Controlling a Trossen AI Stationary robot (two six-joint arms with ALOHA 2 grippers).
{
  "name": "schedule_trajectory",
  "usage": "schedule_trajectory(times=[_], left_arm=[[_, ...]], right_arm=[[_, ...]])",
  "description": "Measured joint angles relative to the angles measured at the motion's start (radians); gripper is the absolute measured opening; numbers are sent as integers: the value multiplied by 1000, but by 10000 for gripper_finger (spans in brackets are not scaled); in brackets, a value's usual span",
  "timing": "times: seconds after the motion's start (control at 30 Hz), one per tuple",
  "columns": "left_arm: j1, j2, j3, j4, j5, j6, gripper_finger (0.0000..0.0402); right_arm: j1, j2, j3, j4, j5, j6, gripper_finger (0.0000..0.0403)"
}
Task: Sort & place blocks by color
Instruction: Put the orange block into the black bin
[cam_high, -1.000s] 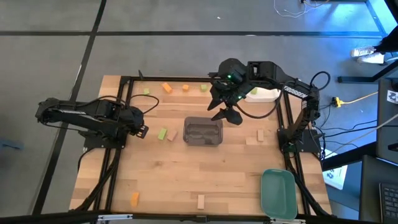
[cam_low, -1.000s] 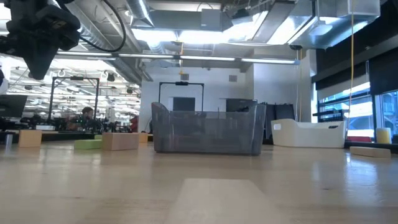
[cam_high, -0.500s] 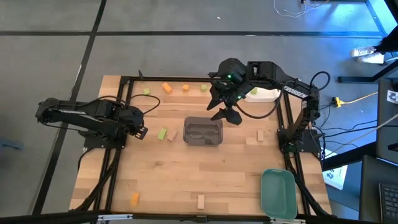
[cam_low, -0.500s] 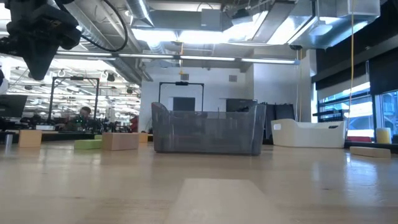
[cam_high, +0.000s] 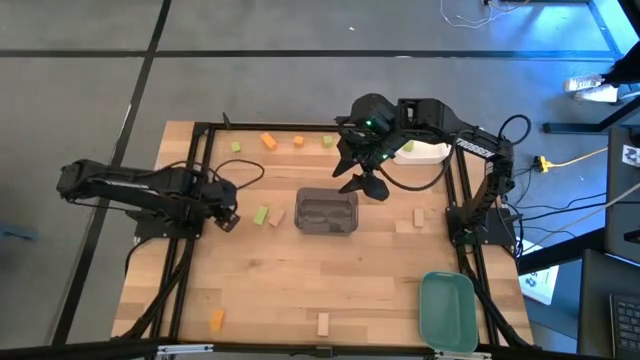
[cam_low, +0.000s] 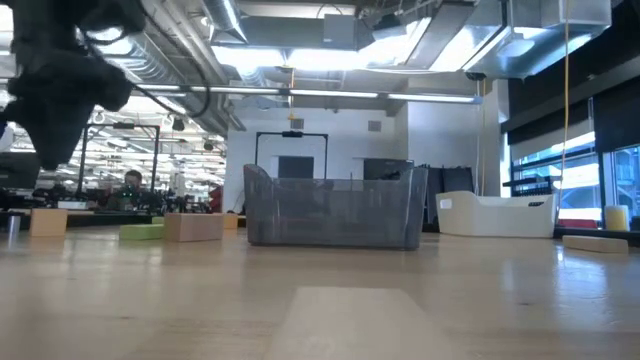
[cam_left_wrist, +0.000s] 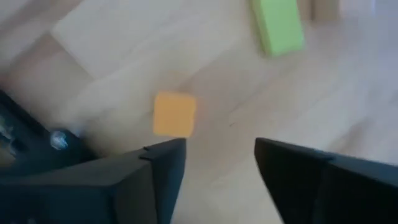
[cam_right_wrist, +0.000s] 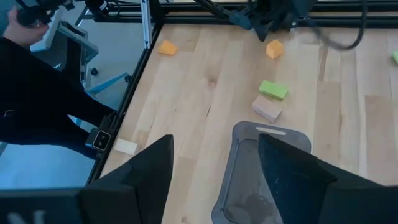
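Note:
My left gripper (cam_high: 228, 215) stands open low over the table's left part. An orange block (cam_left_wrist: 175, 114) lies free on the wood just beyond its fingertips, also in the right wrist view (cam_right_wrist: 274, 48). A light green block (cam_high: 261, 214) and a tan block (cam_high: 277, 218) lie between it and the grey tray (cam_high: 327, 212). My right gripper (cam_high: 365, 185) hangs open above the grey tray's far edge. More blocks lie along the far edge: green, orange (cam_high: 268, 141), orange (cam_high: 298, 141) and green (cam_high: 329, 141).
A white tray (cam_high: 425, 152) stands at the far right and a green tray (cam_high: 447, 310) at the near right corner. Two tan blocks (cam_high: 419, 216) lie right of the grey tray. An orange block (cam_high: 217, 319) and a tan block (cam_high: 323, 323) lie near the front edge.
My left gripper has opened near the orange block, which lies apart from its fingers on the table. The left arm has sunk a little. My right arm has kept still.

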Motion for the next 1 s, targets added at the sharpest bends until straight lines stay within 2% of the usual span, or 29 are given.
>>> schedule_trajectory(times=[0.2, 0.3, 0.53, 1.0], left_arm=[[0, 12, -47, 66, -37, 38, 206], [0, 46, -52, 68, -73, 67, 206], [0, 159, -51, 127, -65, 193, 206], [0, 339, -50, 161, -72, 188, 206]], right_arm=[[0, 0, 0, 0, 0, 0, 233], [0, 0, 0, 0, 0, 0, 233], [0, 0, 0, 2, 0, 0, 233], [0, 0, 0, 6, 0, 0, 233]])
